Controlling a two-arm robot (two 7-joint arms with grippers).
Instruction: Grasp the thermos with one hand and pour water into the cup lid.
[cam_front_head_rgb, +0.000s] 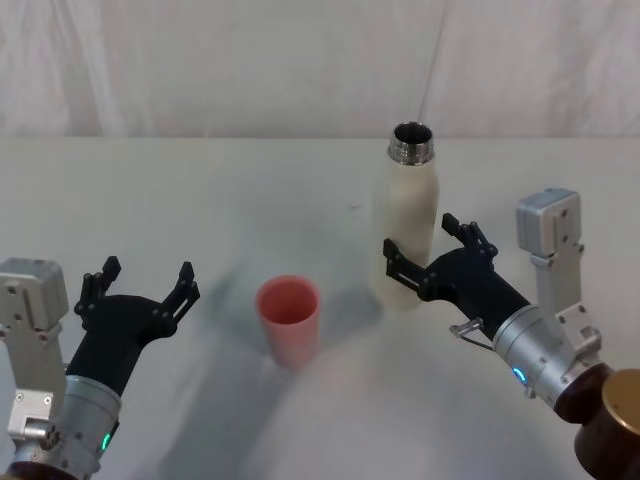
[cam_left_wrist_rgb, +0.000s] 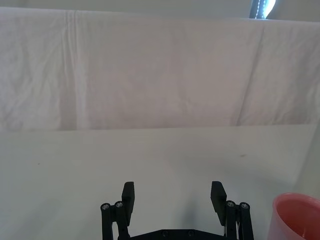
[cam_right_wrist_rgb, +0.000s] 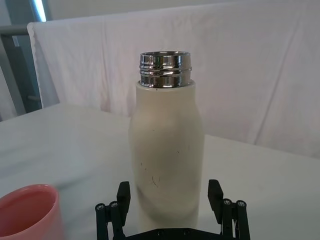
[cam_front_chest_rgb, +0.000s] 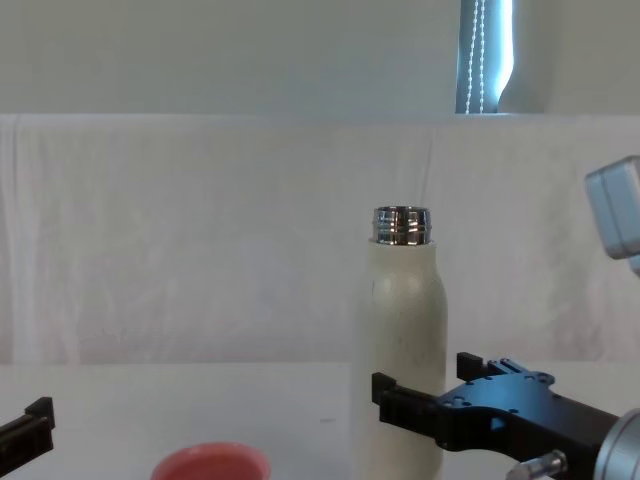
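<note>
One thermos (cam_front_head_rgb: 408, 232) stands upright on the white table (cam_front_head_rgb: 200, 200), uncapped and with no readable writing. One cup lid (cam_front_head_rgb: 288, 318) sits near it, to its left and nearer the robot. The right gripper (cam_front_head_rgb: 432, 255) is spread wide around the thermos's lower body, fingers not closed on it. The left gripper (cam_front_head_rgb: 140, 288), left of the cup lid, is wide and empty. A white cloth (cam_front_chest_rgb: 200, 230) hangs behind.
</note>
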